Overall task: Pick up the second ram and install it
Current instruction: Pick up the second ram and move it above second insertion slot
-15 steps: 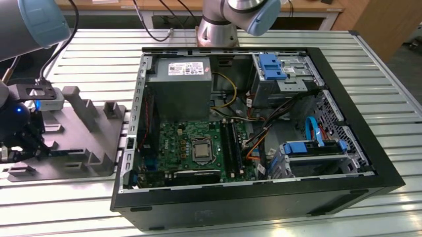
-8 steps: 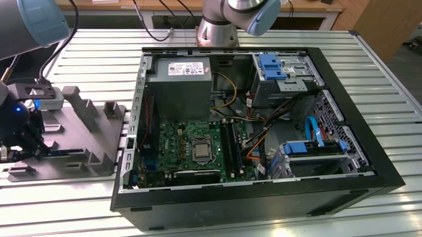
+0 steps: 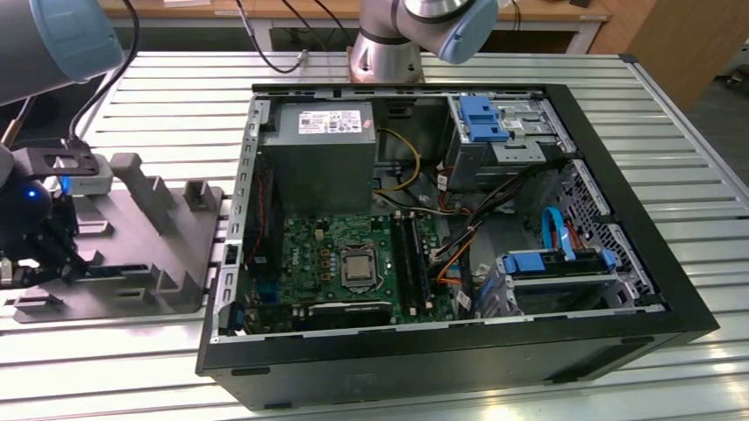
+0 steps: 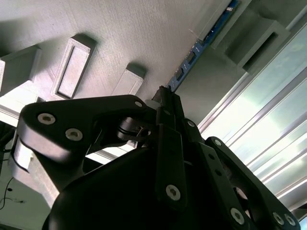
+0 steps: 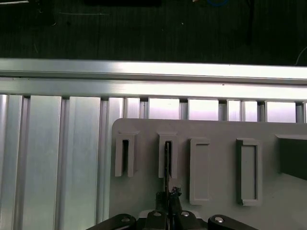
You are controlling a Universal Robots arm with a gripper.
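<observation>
The gripper (image 5: 169, 199) hung low over the grey fixture tray (image 3: 164, 254) at the exterior view's left, well apart from the open computer case (image 3: 410, 373). As far as I could judge, its jaws were drawn together, pinching the thin edge of the second ram (image 5: 168, 158), which stood on edge in one of the tray's narrow slots. It looked like the pick-up step, with the stick not yet lifted, and getting it out would call for a straight pull clear of the slot walls, without twisting the board.
</observation>
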